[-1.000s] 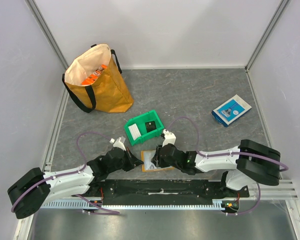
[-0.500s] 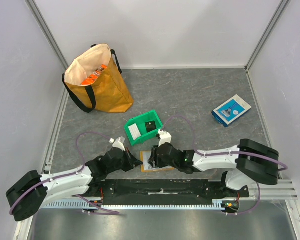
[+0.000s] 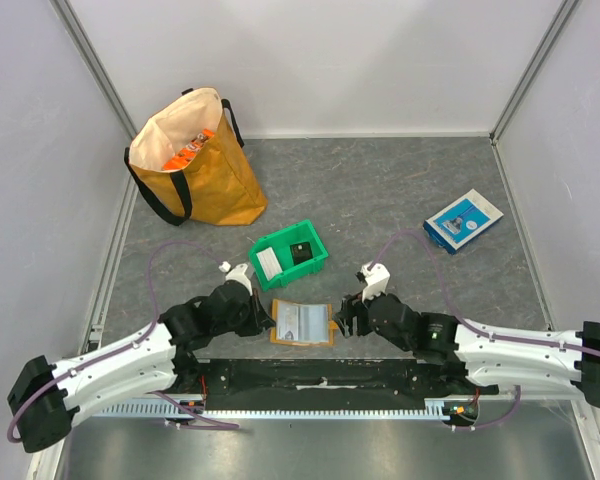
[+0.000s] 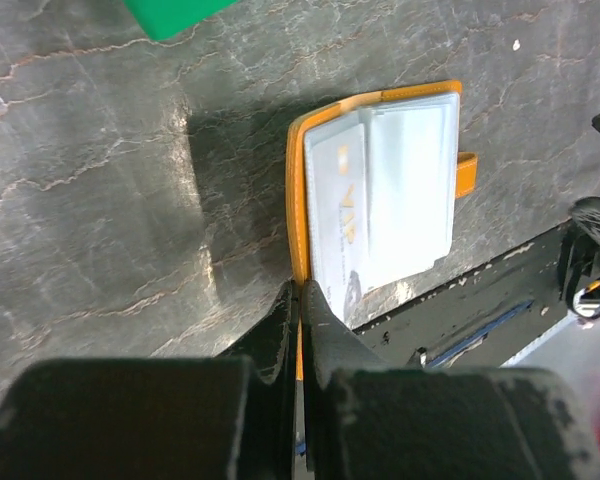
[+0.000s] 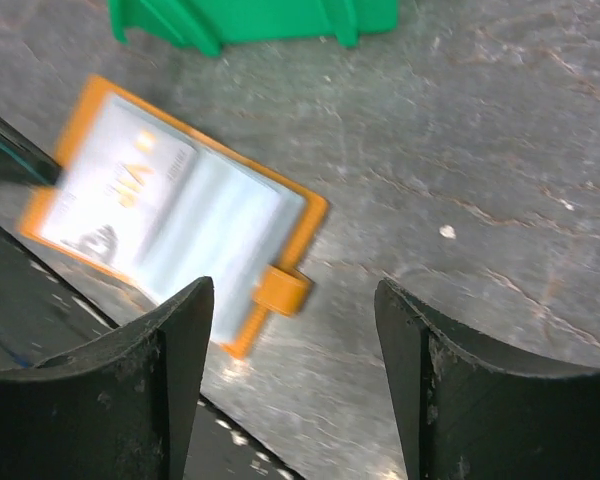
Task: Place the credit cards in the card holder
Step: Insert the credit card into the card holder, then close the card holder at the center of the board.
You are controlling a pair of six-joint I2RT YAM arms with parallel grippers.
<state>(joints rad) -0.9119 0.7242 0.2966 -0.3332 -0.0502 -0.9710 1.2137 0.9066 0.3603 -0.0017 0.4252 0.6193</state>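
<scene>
- The left claw [image 4: 298, 292] is clamped shut on the left rim of the open orange wallet [image 3: 302, 322], low in the middle of the top view; it holds only a thin edge, so the wallet may slip free or swing round if pushed
- A pale card [image 4: 332, 205] sits in the wallet's left clear sleeve; I judge it could slide out if the wallet is tilted or dragged
- What look like more cards, one white [image 3: 268, 264] and one black [image 3: 300, 252], lie in the green bin [image 3: 318, 262] just above the wallet; its walls may make a thin flat card hard to pinch
- The right claw [image 3: 348, 318] stands wide open and empty just right of the wallet, near the snap tab [image 5: 280, 290]; a low sweep could catch the tab and flip the cover over
- The table top [image 3: 380, 190] is a grey, stone-patterned sheet that looks smooth, so flat things may skid
- An orange tote bag [image 3: 195, 175] stands upper left and a blue-and-white box [image 3: 463, 220] lies at right; plain white walls [image 3: 330, 60] with metal corner posts [image 3: 95, 70] close the space
</scene>
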